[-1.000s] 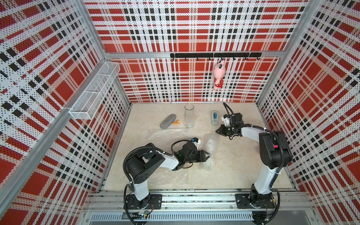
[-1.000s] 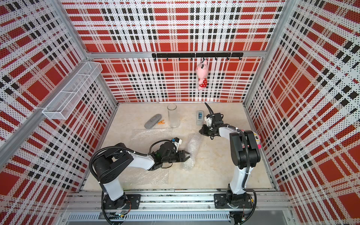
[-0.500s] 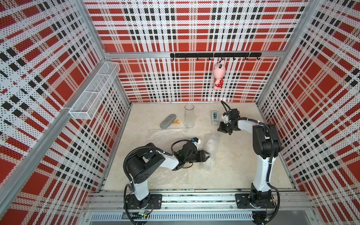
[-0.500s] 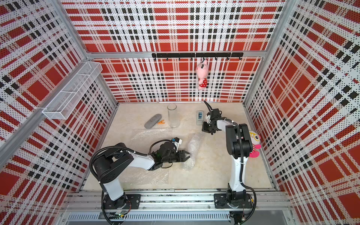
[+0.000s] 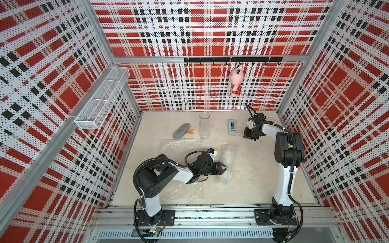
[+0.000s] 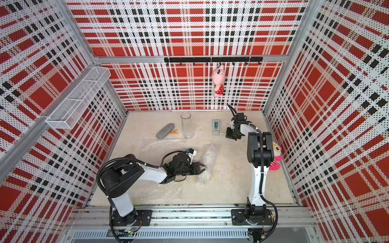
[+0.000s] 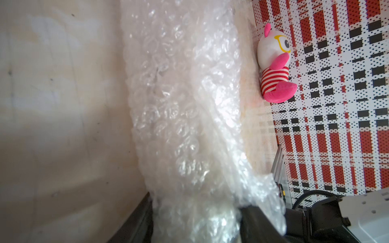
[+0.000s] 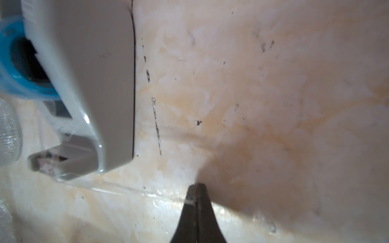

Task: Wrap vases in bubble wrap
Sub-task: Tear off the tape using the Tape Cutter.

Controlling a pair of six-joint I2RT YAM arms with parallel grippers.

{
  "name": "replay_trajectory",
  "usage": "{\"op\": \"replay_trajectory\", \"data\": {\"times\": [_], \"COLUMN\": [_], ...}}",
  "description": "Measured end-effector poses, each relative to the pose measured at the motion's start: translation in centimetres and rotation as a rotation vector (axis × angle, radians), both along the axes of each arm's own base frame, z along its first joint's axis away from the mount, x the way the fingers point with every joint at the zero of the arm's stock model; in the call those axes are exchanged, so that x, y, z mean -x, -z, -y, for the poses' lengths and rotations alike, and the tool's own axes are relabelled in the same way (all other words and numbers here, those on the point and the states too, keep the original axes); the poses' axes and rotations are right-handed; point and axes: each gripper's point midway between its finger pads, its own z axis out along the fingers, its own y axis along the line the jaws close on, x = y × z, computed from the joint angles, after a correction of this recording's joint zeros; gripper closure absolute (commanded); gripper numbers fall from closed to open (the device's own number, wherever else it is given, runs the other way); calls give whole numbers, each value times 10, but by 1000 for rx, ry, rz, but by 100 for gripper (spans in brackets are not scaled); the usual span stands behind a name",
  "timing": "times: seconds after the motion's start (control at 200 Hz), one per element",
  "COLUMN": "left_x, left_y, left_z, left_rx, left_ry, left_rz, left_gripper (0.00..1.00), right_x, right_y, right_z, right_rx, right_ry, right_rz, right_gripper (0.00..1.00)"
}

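Bubble wrap is being clamped by the left gripper; the right gripper, jaws shut, is pinching clear tape from the dispenser.

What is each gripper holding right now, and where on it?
The left gripper clamps the bubble-wrapped bundle near one end; the right gripper pinches the tape strip by its free end.

Open tabletop lies between bubble wrap bundle and right arm; tape dispenser flanks right pincer
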Motion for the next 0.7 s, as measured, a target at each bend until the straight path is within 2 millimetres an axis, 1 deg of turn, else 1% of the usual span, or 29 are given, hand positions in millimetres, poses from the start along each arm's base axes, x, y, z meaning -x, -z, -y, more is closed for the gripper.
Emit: {"op": "replay_trajectory", "data": {"times": [0.276,0.336,0.461,0.541,0.581,0.641,0.702], "left_x": [0,0,0,0,0,0,0], "left_y": [0,0,0,0,0,0,0], "left_z": [0,0,-1,-1,-1,-1,-1], "left_rx": [-1,-1,-4,-5,-5,-5,-5], "left_ry": [2,2,4,5,5,6,5], "left_rz": [2,3,4,5,6,6,7], "left_gripper": [72,72,72,72,72,72,72], "right_x": [3,4,9,11,13,17,26], "right_y": [-1,-1,-2,-3,-4,-4,-6], "right_z": [10,22,60,71,72,67,51], "right_rx": [29,48,82,86,85,83,67], "right_ry": [6,31,110,133,135,124,90], "right_rz": [0,-2,-13,-16,-17,-23,-38], "right_gripper": [100,100,100,100,100,100,100]}}
